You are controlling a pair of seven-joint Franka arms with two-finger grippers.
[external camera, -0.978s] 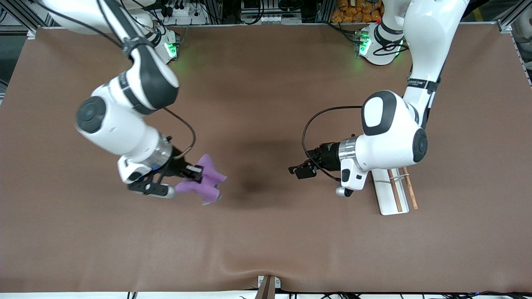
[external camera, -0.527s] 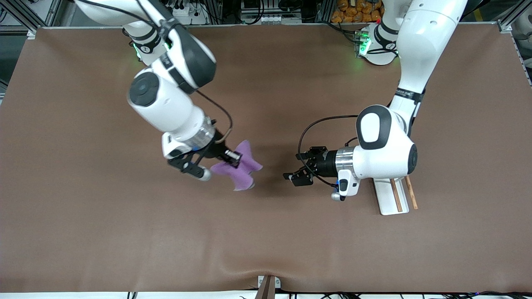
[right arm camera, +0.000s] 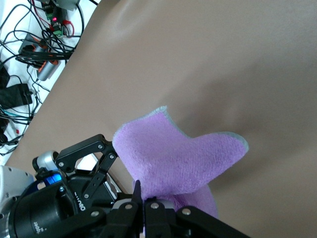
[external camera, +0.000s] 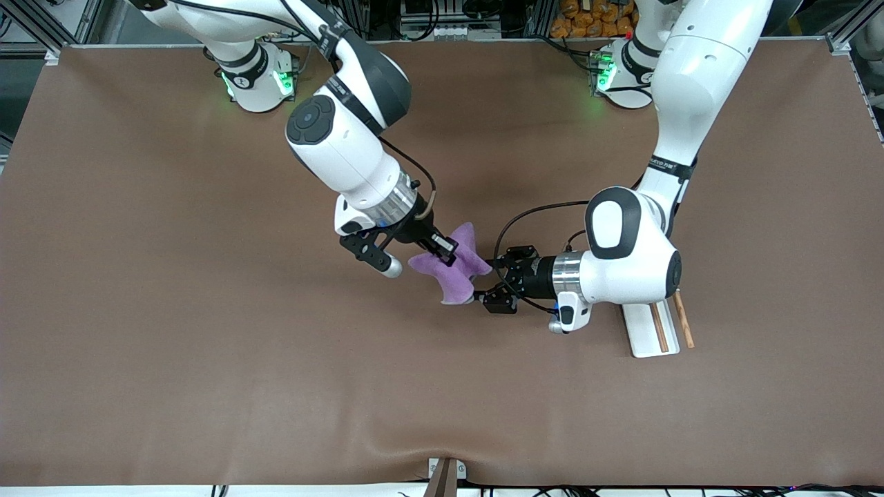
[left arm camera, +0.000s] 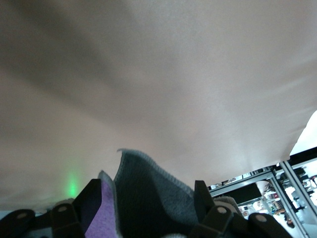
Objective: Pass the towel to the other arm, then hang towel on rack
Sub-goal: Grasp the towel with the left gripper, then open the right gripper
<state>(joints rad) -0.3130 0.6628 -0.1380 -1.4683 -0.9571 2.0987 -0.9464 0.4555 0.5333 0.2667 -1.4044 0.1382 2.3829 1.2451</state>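
Note:
The purple towel (external camera: pixel 452 269) with its grey underside hangs in the air over the middle of the table. My right gripper (external camera: pixel 442 252) is shut on it; in the right wrist view its fingertips (right arm camera: pixel 143 194) pinch the towel (right arm camera: pixel 178 156). My left gripper (external camera: pixel 487 283) is open, one finger on each side of the towel's edge. In the left wrist view the towel (left arm camera: pixel 148 191) lies between the spread fingers (left arm camera: pixel 95 201) of the left gripper (left arm camera: pixel 148 210). The rack (external camera: pixel 664 324) stands on its white base (external camera: pixel 639 331), partly hidden under the left arm.
The brown table mat (external camera: pixel 207 359) covers the whole table. The left gripper's body (right arm camera: pixel 44 208) shows in the right wrist view. Cables and equipment (right arm camera: pixel 34 44) lie off the table's edge.
My right arm has carried the towel toward the left arm's end of the table. My left gripper has begun to close, and its fingers straddle the towel.

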